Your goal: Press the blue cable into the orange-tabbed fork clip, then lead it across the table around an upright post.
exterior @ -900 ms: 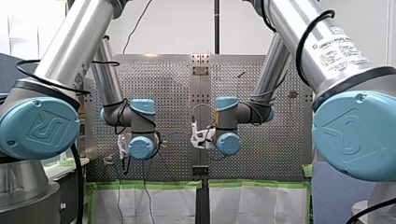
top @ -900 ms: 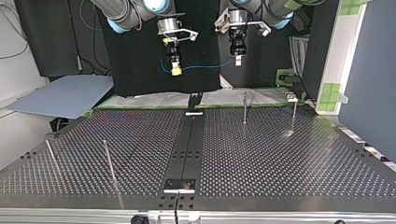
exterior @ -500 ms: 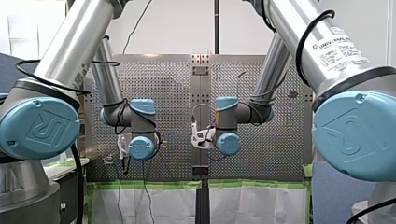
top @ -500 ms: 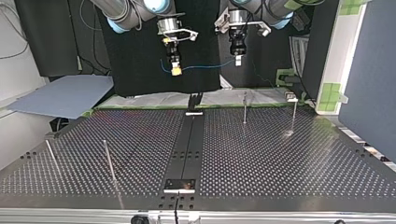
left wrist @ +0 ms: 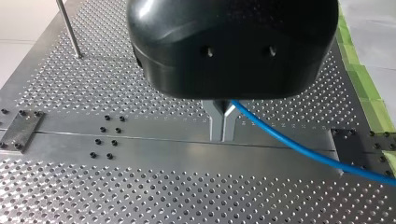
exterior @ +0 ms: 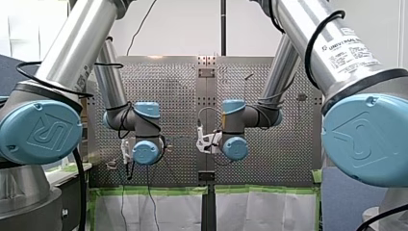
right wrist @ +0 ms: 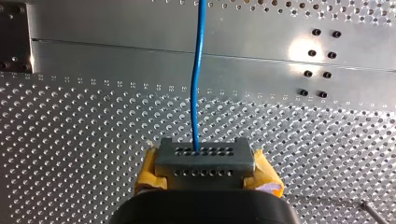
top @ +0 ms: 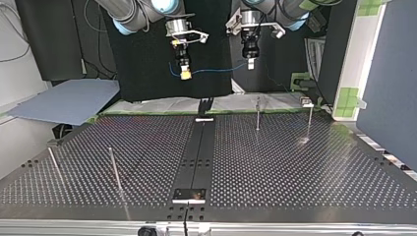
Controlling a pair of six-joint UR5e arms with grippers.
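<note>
Cable (top: pixel 216 70): in the air past the far edge of the desk (top: pixel 295 172), strung between both grippers with a slight sag.
Left gripper (left wrist: pixel 222 127): metal jaws clenched on the cable, which runs off to one side.
Right gripper (right wrist: pixel 204 156): yellow-padded jaws clamped on it too, with the cable leading straight ahead.
Handling: I'd call it light, thin and limp. The smooth jacket may slide through metal jaws under pull.
Hold: grip close on either side of the stretch to be seated, so it goes in taut.
Clip: I can't pick out an orange tab from here.
Post (top: pixel 257 114): upright near the far edge, apart from the cable.
</note>
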